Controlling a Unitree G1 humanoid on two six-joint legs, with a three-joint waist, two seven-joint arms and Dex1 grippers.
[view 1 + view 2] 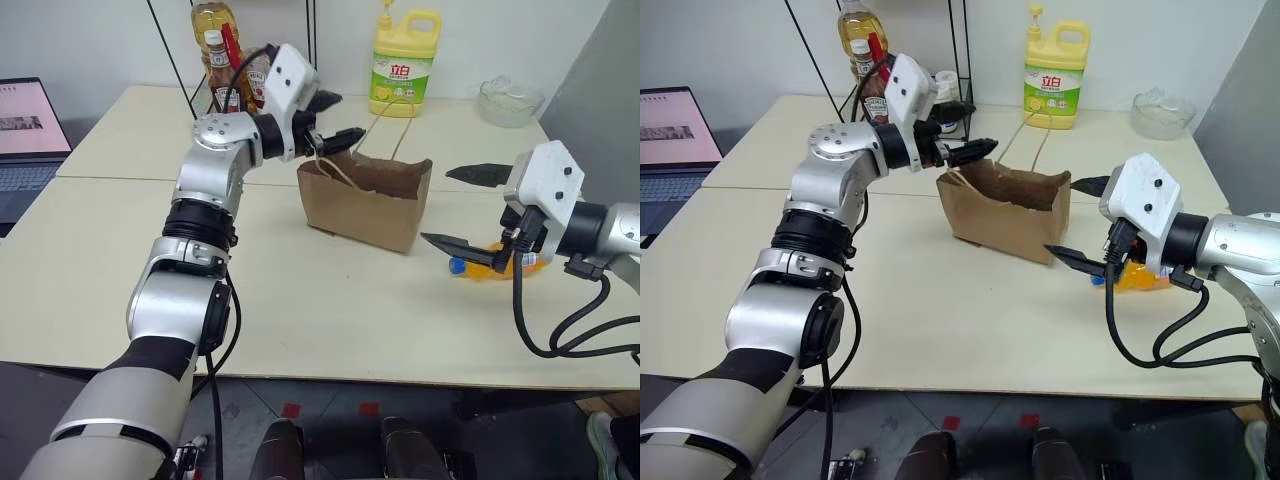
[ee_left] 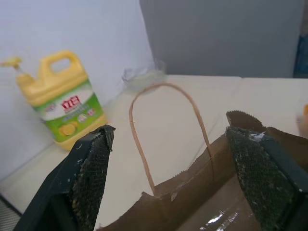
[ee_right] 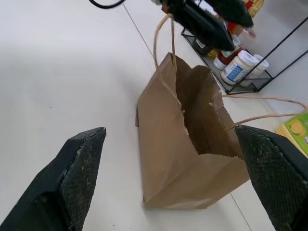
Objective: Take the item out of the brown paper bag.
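The two head views look forward and down from above the table (image 1: pixel 300 330), from a moderate distance, and share nearly the whole scene. The brown paper bag (image 1: pixel 365 205) sits at frame centre in both. The left wrist view looks close over the bag's rim toward the yellow jug (image 2: pixel 65 103) at its left. The right wrist view looks down on the bag from nearby, centre frame.
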